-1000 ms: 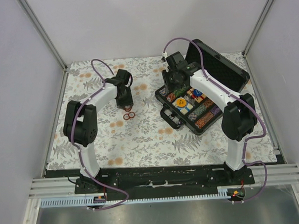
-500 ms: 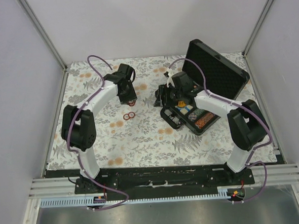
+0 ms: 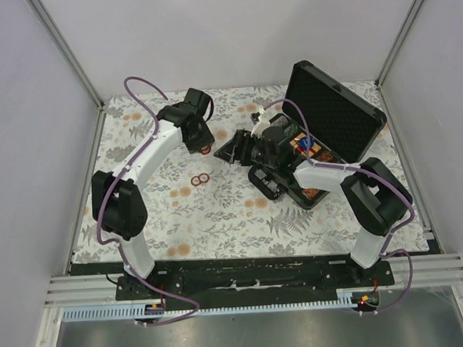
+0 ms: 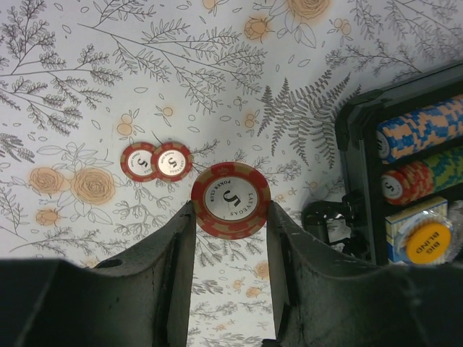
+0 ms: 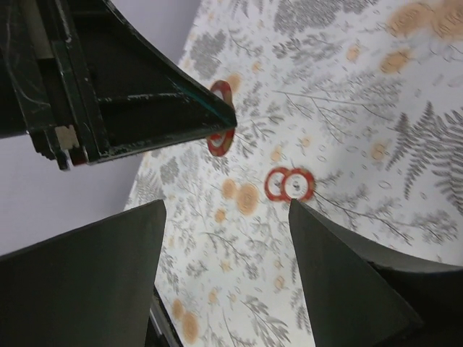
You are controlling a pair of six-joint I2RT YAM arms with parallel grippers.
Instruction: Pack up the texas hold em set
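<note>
My left claw [image 4: 231, 210] is closed narrow on one red chip [image 4: 231, 200]. The chip is held by its rim between the two fingers with its printed face to the wrist camera, and it hangs clear of the flowered worktop [image 3: 218, 214]. Below it, two loose chips [image 4: 156, 161] lie flat on the worktop, touching side by side. In the top view they sit left of the middle, a little nearer than the left claw.

The black case [image 3: 340, 118] lies on the right half of the worktop, towards the far side, with its lid standing up and open. From the left wrist I see its left end. There is an orange and blue chip row [image 4: 423, 129], below it a red and green chip row [image 4: 425, 175], and a yellow disc [image 4: 428, 242] in a compartment at the picture's edge. Just above the disc is a small box [image 4: 412, 217] with a blue and white pattern. I think it is a card deck, but the view cuts it and I cannot be sure.

My right claw [image 5: 228, 210] is stretched out to the left from the case, over the worktop between the case and the left claw. Its jaws stand wide apart with only the worktop showing between them, so it holds nothing. Its camera looks towards the two loose chips and the tip of the left claw with the red chip.
</note>
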